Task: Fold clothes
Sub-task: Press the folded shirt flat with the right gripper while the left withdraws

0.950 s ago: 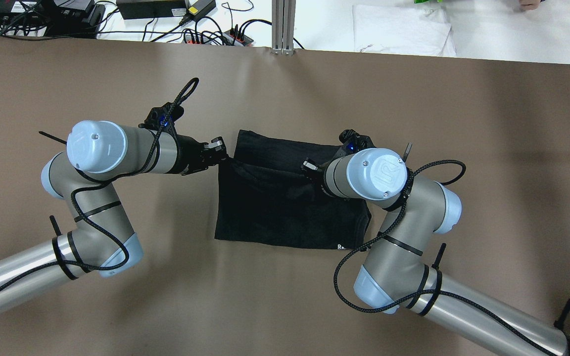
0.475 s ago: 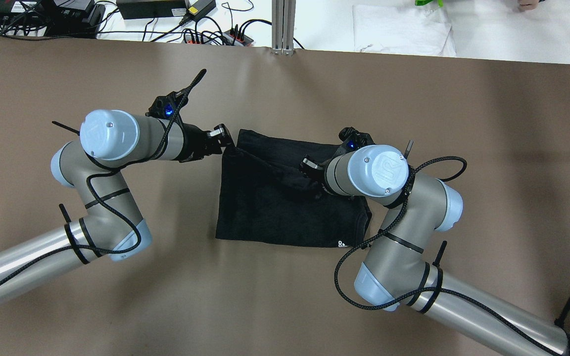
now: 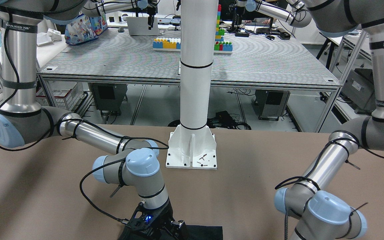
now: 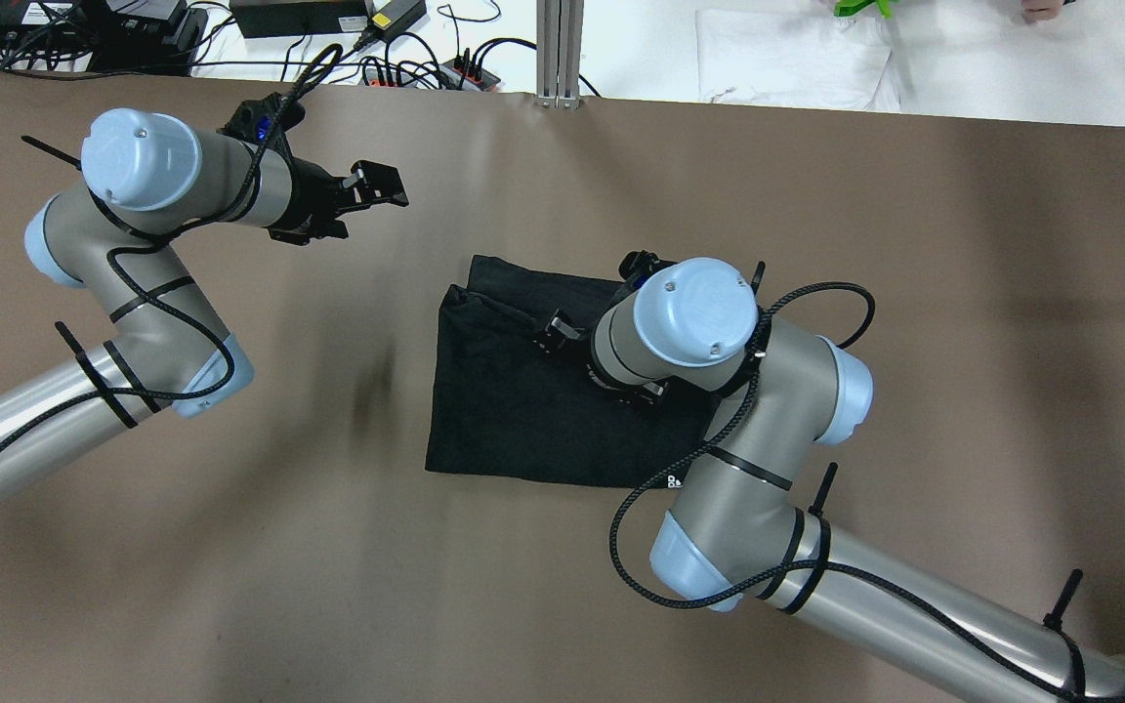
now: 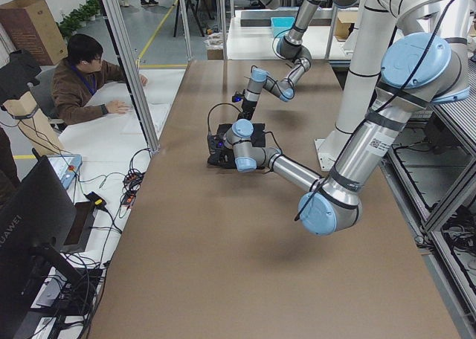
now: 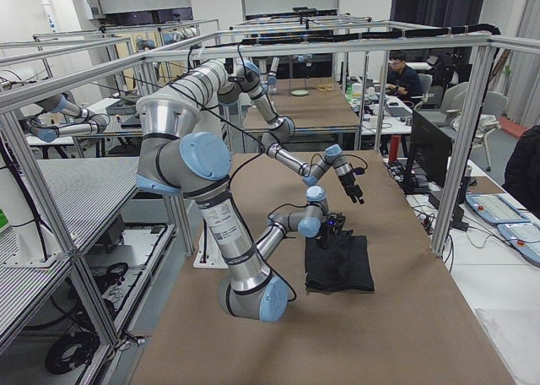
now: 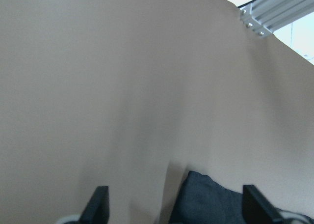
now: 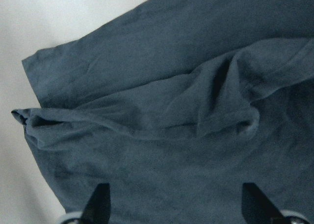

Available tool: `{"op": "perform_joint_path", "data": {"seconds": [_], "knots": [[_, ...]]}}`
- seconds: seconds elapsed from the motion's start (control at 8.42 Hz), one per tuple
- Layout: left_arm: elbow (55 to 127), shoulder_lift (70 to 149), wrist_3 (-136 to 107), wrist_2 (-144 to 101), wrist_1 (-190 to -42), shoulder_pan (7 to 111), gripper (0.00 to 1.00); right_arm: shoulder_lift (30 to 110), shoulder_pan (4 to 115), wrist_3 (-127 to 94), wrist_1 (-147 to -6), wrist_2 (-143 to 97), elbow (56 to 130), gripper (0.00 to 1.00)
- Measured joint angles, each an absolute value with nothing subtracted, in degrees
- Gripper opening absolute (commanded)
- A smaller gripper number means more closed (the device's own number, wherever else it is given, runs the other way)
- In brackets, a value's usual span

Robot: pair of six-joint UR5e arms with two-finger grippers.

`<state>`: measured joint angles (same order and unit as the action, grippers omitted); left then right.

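One black garment [image 4: 504, 410] lies rumpled in the middle of the brown surface [image 4: 230, 586]. Of the two arms, the right arm [image 4: 680, 322] hangs over it, jaws spread, clear of the cloth. The left arm [image 4: 182, 176] is well apart, jaws spread and empty.

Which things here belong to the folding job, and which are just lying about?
Job:
black garment
left gripper, open
right gripper, open over the garment

Lying about:
white post
white cloth past the table edge
toy blocks on the far bench
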<state>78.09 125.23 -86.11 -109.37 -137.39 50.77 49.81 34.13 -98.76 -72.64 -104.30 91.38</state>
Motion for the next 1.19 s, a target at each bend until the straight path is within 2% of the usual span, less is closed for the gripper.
{"op": "perform_joint_path", "data": {"seconds": [0.24, 0.59, 1.19], "knots": [[77.5, 125.1, -84.9, -111.0, -137.5, 52.6, 1.00, 45.8, 31.1, -96.5, -78.2, -101.9, 88.8, 0.94], [77.3, 124.8, -84.6, -111.3, -137.7, 53.3, 1.00, 40.0, 30.4, -89.0, -80.0, -100.2, 78.4, 0.94], [76.2, 124.9, -84.6, -110.7, -137.9, 53.0, 1.00, 38.9, 36.5, -75.9, -79.2, -100.0, 69.7, 0.94]]}}
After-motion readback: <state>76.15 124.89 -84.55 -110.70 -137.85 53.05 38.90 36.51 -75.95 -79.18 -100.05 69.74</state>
